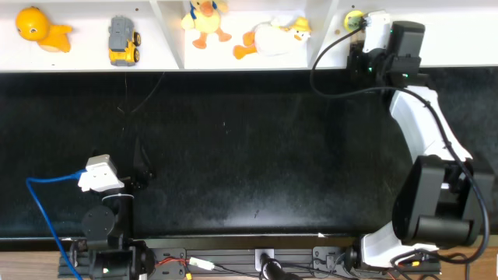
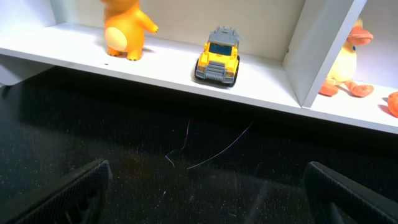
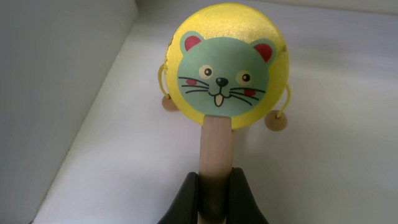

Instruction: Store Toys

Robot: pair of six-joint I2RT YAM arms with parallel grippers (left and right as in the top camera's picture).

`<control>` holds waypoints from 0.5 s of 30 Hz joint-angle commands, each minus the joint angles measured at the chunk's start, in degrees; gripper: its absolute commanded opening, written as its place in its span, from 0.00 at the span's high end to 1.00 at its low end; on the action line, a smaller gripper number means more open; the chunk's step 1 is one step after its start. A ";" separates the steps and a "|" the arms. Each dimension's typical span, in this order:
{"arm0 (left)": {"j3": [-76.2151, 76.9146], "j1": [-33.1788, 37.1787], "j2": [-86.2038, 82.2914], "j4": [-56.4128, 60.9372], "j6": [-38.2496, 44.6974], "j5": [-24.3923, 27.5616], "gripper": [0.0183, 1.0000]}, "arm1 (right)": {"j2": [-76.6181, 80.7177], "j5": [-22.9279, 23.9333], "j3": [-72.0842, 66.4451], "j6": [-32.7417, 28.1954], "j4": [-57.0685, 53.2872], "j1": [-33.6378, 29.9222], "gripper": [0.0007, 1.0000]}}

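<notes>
A yellow rattle drum (image 3: 224,67) with a green cat face and a wooden handle lies in the white shelf's right compartment (image 1: 342,19). My right gripper (image 3: 214,193) is shut on its handle, up at that compartment (image 1: 372,31). The drum's yellow edge (image 1: 354,19) peeks out beside the wrist. An orange dinosaur toy (image 1: 40,29) (image 2: 124,28) and a yellow truck (image 1: 124,40) (image 2: 219,57) stand in the left compartment. Two plush ducks (image 1: 205,21) (image 1: 274,36) sit in the middle compartment. My left gripper (image 2: 205,186) is open over the bare black mat, near its base (image 1: 138,167).
The white shelf (image 1: 233,62) runs along the far edge of the black mat (image 1: 257,148), split by upright dividers (image 2: 323,50). A blue cable (image 1: 39,202) loops by the left arm's base. A black cable (image 1: 334,85) hangs from the right arm.
</notes>
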 commanded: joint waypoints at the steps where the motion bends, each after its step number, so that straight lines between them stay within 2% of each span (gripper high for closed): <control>1: -0.31 -0.42 -0.70 0.11 -0.22 0.74 0.00 | 1.77 -0.66 -0.04 0.42 1.01 1.49 0.95; 7: -0.31 -0.42 -0.70 0.11 -0.22 0.74 0.00 | 2.19 -0.57 -0.04 3.06 1.73 1.55 0.96; 8: -0.31 -0.42 -0.70 0.13 -0.22 0.74 0.00 | 2.19 -0.57 -0.04 3.41 1.75 1.55 0.93; 10: -0.31 -0.42 -0.70 0.13 -0.22 0.74 0.00 | 2.19 -0.55 -0.04 3.52 1.62 1.53 0.78; 12: -0.31 -0.42 -0.70 0.11 -0.22 0.74 0.00 | 2.19 -0.57 -0.04 3.54 1.53 1.53 0.73; 15: -0.31 -0.42 -0.70 0.13 -0.22 0.74 0.00 | 2.19 -0.50 -0.04 4.70 1.57 1.53 0.56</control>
